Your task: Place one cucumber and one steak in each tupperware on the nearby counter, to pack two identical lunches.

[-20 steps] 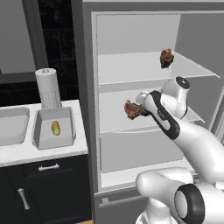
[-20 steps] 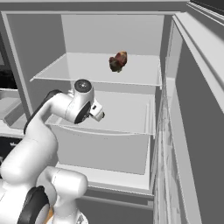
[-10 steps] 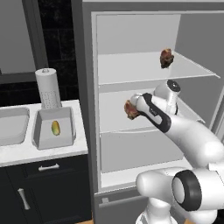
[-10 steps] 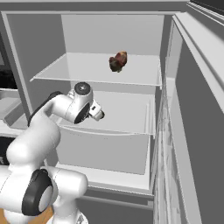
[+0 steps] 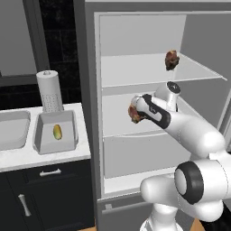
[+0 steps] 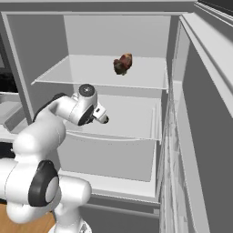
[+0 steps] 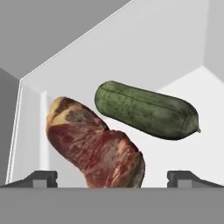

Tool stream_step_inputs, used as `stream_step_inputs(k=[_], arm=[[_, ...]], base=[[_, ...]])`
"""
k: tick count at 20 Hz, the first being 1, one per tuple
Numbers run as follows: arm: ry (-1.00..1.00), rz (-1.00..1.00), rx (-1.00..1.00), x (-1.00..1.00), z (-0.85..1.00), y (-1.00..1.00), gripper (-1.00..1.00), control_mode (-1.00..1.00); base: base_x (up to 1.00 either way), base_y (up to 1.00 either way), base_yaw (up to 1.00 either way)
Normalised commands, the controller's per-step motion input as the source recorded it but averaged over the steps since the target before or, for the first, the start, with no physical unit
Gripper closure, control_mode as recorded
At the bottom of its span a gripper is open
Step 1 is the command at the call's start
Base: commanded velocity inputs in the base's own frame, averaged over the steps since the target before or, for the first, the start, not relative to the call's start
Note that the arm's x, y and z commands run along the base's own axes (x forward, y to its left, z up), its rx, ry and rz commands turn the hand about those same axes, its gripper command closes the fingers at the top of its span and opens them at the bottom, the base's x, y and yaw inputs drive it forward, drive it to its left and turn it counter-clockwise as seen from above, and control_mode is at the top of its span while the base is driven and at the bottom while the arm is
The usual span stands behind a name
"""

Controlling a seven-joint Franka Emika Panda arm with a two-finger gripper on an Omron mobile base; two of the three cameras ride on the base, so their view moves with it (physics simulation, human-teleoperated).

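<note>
Pincer (image 7: pixel 111 177), jaws spread wide, reaches downward into the fridge toward steak (image 7: pixel 94 144) and cucumber (image 7: pixel 146 109).

I see a fridge with white shelves. On the top shelf (image 5: pixel 135 74) lies one steak (image 5: pixel 171 59). On the middle shelf (image 6: pixel 132 120) lies another steak (image 7: pixel 94 144), and just beside it a dark green cucumber (image 7: pixel 146 109). To the left I see a pale counter (image 5: pixel 40 155). A grey tub (image 5: pixel 43 144) sits on it, next to a paper roll (image 5: pixel 49 91).
</note>
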Motion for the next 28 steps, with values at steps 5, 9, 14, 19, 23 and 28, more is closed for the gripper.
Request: stream_step_inputs(k=[5,9,14,19,23,28], arm=[[0.00,0.00,0.00,0.08,-0.15,0.00,-1.00,-1.00],[0.00,0.00,0.00,0.12,-0.25,0.00,-1.00,-1.00],[0.00,0.00,0.00,0.05,-0.14,0.00,-1.00,-1.00],[0.00,0.00,0.00,0.00,0.00,0.00,-1.00,-1.00],[0.00,0.00,0.00,0.00,0.00,0.00,1.00,-1.00],[0.00,0.00,0.00,0.00,0.00,0.00,1.00,-1.00]], base=[[0.00,0.00,0.00],[0.00,0.00,0.00],[0.00,0.00,0.00],[0.00,0.00,0.00],[0.00,0.00,0.00],[0.00,0.00,0.00]])
